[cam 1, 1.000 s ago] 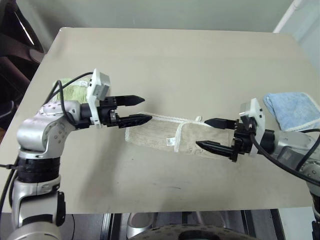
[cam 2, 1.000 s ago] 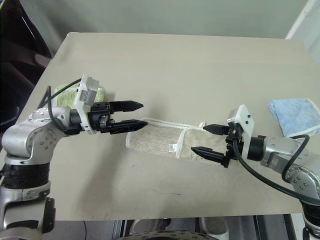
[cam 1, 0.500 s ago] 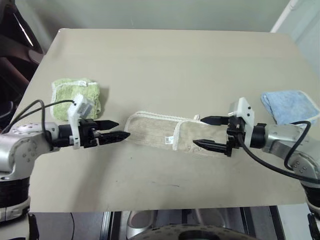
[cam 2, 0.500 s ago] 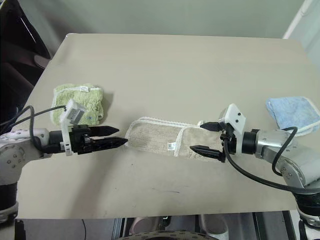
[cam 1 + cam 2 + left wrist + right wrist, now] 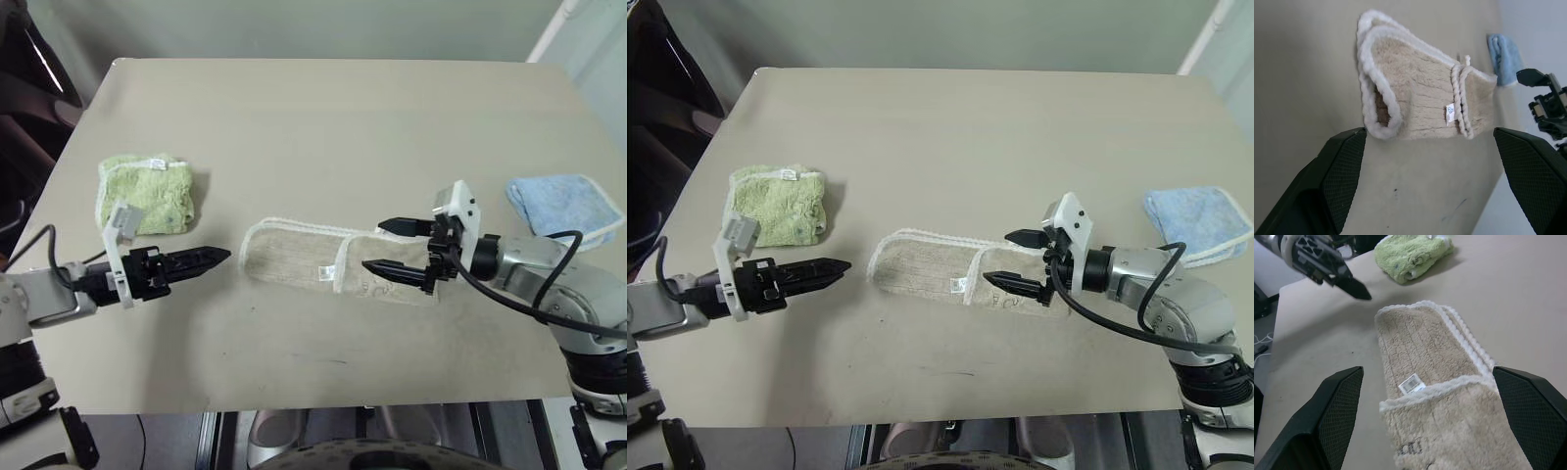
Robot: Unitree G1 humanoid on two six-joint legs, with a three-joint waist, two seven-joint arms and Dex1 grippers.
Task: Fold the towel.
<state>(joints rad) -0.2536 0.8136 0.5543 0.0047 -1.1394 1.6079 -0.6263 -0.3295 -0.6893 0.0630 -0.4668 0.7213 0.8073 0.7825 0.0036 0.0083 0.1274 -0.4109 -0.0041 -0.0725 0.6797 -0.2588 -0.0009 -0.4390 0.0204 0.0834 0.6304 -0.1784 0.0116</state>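
Terry towel (image 5: 333, 264), beige with white corded edging, lay folded oblong on the smooth surface (image 5: 323, 127) between both empty, wide-spread claws: left (image 5: 211, 258), right (image 5: 384, 245).

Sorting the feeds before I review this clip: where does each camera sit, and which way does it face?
Left and right eye views: on the head, looking down over the table, both arms reaching in.
Left wrist view: on the left arm, facing the towel between its own open fingers; the right gripper shows beyond.
Right wrist view: on the right arm, facing the towel, green towel and left gripper.
All share the towel.
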